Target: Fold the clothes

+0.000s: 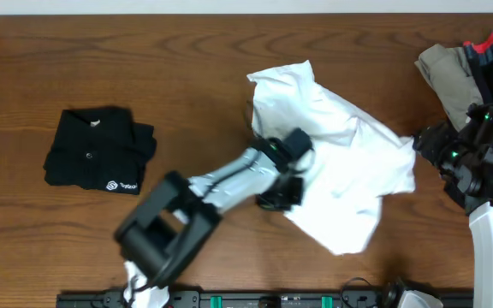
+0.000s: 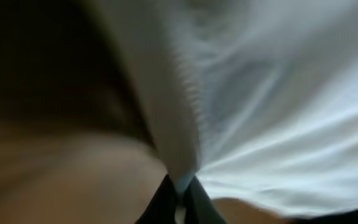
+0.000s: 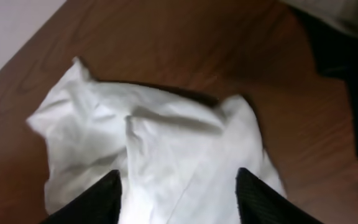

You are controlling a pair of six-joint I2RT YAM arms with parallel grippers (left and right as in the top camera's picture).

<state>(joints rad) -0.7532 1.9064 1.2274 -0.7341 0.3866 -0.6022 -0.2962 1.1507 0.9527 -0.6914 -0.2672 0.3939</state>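
Wooden table (image 1: 187, 77), left fingers (image 2: 161, 208) pinching white T-shirt (image 1: 349, 162), right fingers (image 3: 92, 199) apart above it

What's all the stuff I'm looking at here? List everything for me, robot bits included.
crumpled white T-shirt: one, white, just right of the table's middle
folded black shirt with a small white logo: one, black, lying flat on the left side of the table
heap of unfolded garments: one heap, khaki, red and dark, top right corner of the overhead view
wooden table: one, brown, under everything
black rail: one, black with green spots, along the bottom edge of the overhead view
left end effector: one, black, shut on a fold of the crumpled white T-shirt
right end effector: one, black, open, above the same T-shirt
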